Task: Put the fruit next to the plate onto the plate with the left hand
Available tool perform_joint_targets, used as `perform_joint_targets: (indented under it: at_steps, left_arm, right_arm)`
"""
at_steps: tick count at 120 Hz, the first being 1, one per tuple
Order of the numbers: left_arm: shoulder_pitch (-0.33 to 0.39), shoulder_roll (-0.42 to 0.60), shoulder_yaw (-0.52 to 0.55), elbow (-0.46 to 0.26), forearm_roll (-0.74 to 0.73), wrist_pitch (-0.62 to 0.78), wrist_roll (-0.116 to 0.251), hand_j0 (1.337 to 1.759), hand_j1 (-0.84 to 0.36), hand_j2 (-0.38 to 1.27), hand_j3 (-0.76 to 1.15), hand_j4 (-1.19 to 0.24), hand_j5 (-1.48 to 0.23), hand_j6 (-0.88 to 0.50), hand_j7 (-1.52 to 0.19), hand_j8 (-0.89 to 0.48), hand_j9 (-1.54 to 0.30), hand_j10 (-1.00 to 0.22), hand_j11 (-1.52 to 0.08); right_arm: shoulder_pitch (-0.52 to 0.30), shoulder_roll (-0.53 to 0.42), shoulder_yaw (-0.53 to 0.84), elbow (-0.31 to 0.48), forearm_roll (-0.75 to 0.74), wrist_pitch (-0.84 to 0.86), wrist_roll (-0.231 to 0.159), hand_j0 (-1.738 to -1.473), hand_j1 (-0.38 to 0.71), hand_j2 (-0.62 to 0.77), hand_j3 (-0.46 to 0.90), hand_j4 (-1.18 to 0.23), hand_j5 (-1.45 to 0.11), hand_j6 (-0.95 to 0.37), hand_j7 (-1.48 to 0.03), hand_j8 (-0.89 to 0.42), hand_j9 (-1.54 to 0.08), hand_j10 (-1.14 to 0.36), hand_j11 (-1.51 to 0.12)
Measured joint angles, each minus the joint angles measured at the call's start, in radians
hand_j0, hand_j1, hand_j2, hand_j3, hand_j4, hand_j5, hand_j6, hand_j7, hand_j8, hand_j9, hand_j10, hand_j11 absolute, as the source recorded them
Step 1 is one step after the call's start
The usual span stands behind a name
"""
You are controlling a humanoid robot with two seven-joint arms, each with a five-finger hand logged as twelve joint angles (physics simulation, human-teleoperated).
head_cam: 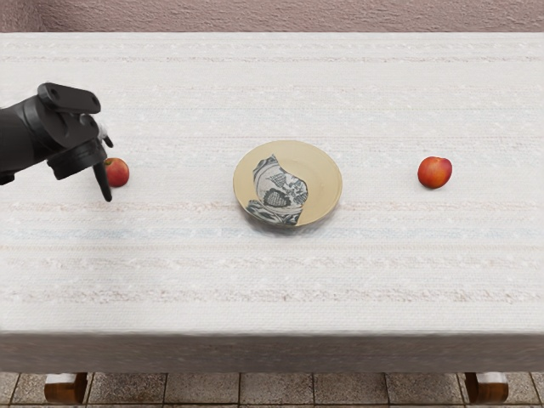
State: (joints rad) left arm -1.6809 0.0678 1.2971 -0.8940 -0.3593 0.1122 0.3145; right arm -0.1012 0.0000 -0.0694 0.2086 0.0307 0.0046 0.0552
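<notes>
A beige plate point(323, 166) with a dark patterned patch sits in the middle of the table. Left of it lies a small red fruit point(117, 172). A second red-orange fruit point(434, 172) lies well to the plate's right. My left hand point(95, 166), black, comes in from the left edge and hangs just left of the small fruit, one finger point(104, 183) pointing down beside it. The fingers are loose and hold nothing. Part of the small fruit is hidden behind the hand.
The table point(272, 280) has a pale striped cloth. Its front edge runs across the lower part of the view, with tiled floor and wooden feet below. A wall runs along the far edge.
</notes>
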Motion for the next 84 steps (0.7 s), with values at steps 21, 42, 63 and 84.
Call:
perform_joint_targets:
  at_steps: [21, 42, 63, 84]
  left_arm:
    - [0.004, -0.005, -0.023, 0.042, 0.050, 0.004, 0.000, 1.658, 0.10, 0.04, 0.00, -0.21, -0.27, -0.21, -0.27, -0.21, -0.27, -0.21, -0.27]
    - [0.042, -0.010, -0.063, 0.063, 0.102, 0.004, 0.000, 1.658, 0.10, 0.04, 0.00, -0.21, -0.27, -0.21, -0.27, -0.21, -0.27, -0.21, -0.27]
    - [0.045, -0.010, -0.074, 0.077, 0.118, 0.006, 0.000, 1.658, 0.11, 0.04, 0.00, -0.20, -0.26, -0.20, -0.26, -0.20, -0.26, -0.20, -0.26]
    - [0.070, -0.010, -0.075, 0.092, 0.120, 0.012, 0.000, 1.658, 0.10, 0.04, 0.00, -0.21, -0.28, -0.21, -0.28, -0.21, -0.28, -0.21, -0.28]
  right_arm:
    - [0.000, 0.000, 0.000, 0.000, 0.000, 0.000, 0.000, -1.658, -0.32, 0.00, 0.00, -0.02, -0.03, -0.02, -0.03, -0.02, -0.03, -0.02, -0.03]
    - [0.000, 0.000, -0.001, 0.000, 0.000, 0.000, 0.000, -1.658, -0.32, 0.00, 0.00, -0.02, -0.03, -0.02, -0.03, -0.02, -0.03, -0.02, -0.03]
    - [0.000, 0.000, 0.000, 0.000, 0.000, 0.000, 0.000, -1.658, -0.32, 0.00, 0.00, -0.02, -0.03, -0.02, -0.03, -0.02, -0.03, -0.02, -0.03]
    - [0.000, 0.000, 0.000, 0.000, 0.000, 0.000, 0.000, -1.658, -0.32, 0.00, 0.00, -0.02, -0.03, -0.02, -0.03, -0.02, -0.03, -0.02, -0.03]
